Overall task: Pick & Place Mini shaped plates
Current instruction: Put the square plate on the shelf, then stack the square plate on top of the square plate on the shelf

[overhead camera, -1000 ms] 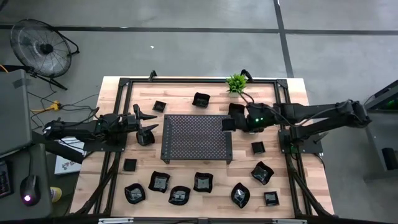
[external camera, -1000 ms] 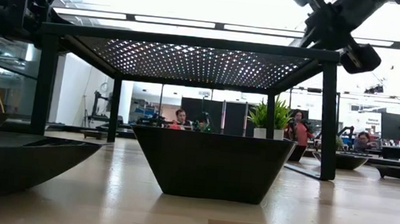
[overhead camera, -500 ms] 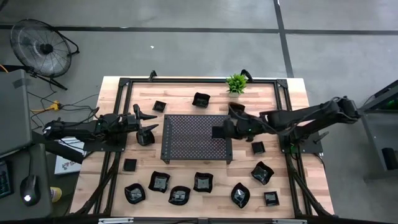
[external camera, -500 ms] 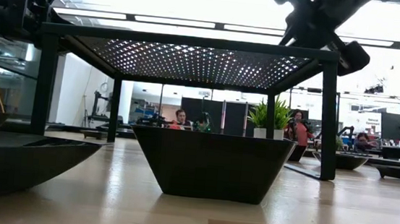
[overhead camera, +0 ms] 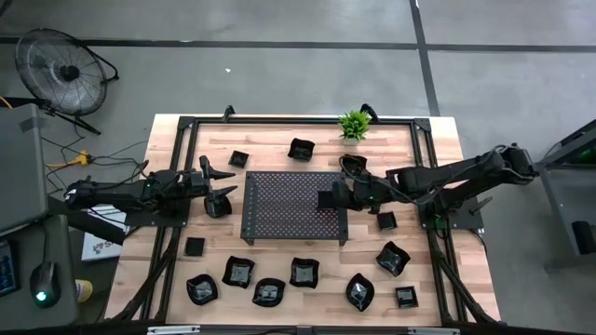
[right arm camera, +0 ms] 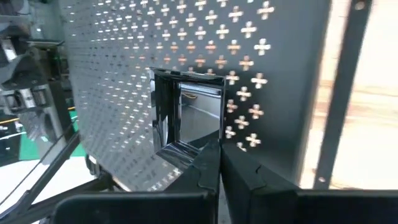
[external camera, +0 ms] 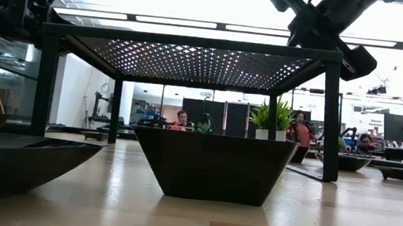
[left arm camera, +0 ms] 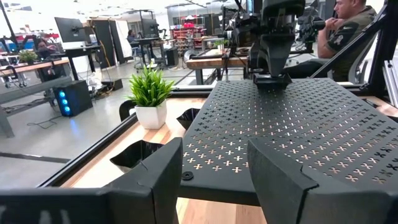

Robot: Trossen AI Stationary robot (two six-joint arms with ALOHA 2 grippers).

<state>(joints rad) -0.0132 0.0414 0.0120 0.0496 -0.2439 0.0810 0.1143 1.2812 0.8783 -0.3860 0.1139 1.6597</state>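
My right gripper (overhead camera: 335,197) reaches from the table's right over the right end of the dark perforated tray (overhead camera: 284,212) and is shut on a small square black plate (right arm camera: 194,112). The left wrist view shows that plate (left arm camera: 272,79) low at the tray's top; whether it touches I cannot tell. My left gripper (overhead camera: 228,183) waits open just left of the tray, touching nothing. Several more glossy black plates lie flat on the wood, a row near the near edge (overhead camera: 268,292) and others near the far edge (overhead camera: 300,149). My right gripper pinches the square plate by the rim nearest the fingers (right arm camera: 186,148), one finger (right arm camera: 202,167) on each side of that wall. The fingers come slanting down from the table's right. The plate sits roughly level, right above the tray's right end.
A small green plant (overhead camera: 354,123) stands by the far edge, right of centre. A black frame (overhead camera: 177,149) runs round the table. Loose plates lie right of the tray (overhead camera: 386,221) and at its near left (overhead camera: 194,247). In the low view one plate (external camera: 215,165) fills the foreground.
My right gripper has carried the square plate from beside the tray's right end toward the table's left, over the tray's right end, moving most in the first half second. The left arm kept still.
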